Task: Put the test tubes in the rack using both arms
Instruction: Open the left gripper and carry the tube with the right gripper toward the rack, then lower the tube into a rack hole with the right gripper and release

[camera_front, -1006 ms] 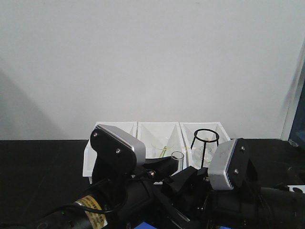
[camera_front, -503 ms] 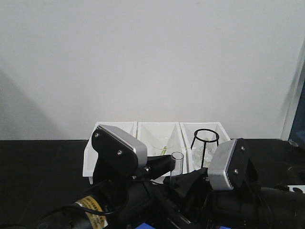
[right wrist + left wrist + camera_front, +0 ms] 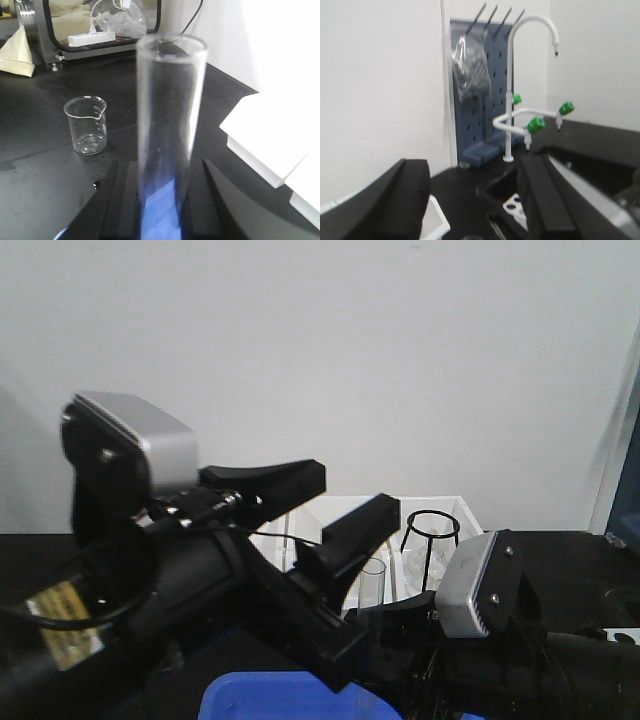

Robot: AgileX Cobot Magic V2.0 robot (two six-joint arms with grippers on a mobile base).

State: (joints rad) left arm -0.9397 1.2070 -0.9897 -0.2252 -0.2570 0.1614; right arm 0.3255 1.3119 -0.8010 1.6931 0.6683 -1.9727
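We see the black left arm w/ its boxy silver-grey housing (image 3: 130,440) standing high over the black bench (image 3: 45,160). The left gripper (image 3: 352,492) is spread wide and holds nothing. The lower black right arm w/ a matching grey housing (image 3: 480,585) sits beside it. Its right gripper (image 3: 159,167) is closed partway up a slim clear glass test tube (image 3: 167,115). The tube is upright, open rim on top, just in front of the row of white plastic bins (image 3: 450,505). The small white holed rack (image 3: 514,206) shows only in part, in the left wrist view and at the right edge of the front view, near the sink edge, so we can't tell which holes are free. We judge the step is carrying, or maybe handing over, this tube. To do it well, we'd keep the tube vertical and the grip steady, w/ no extra squeeze on the glass. We'd also keep the open left fingers (image 3: 270,480) clear of the rim, approx. centre the tube over a hole, then lower it straight. A small clear glass beaker (image 3: 87,125) stands apart on the bench, well out of the path.
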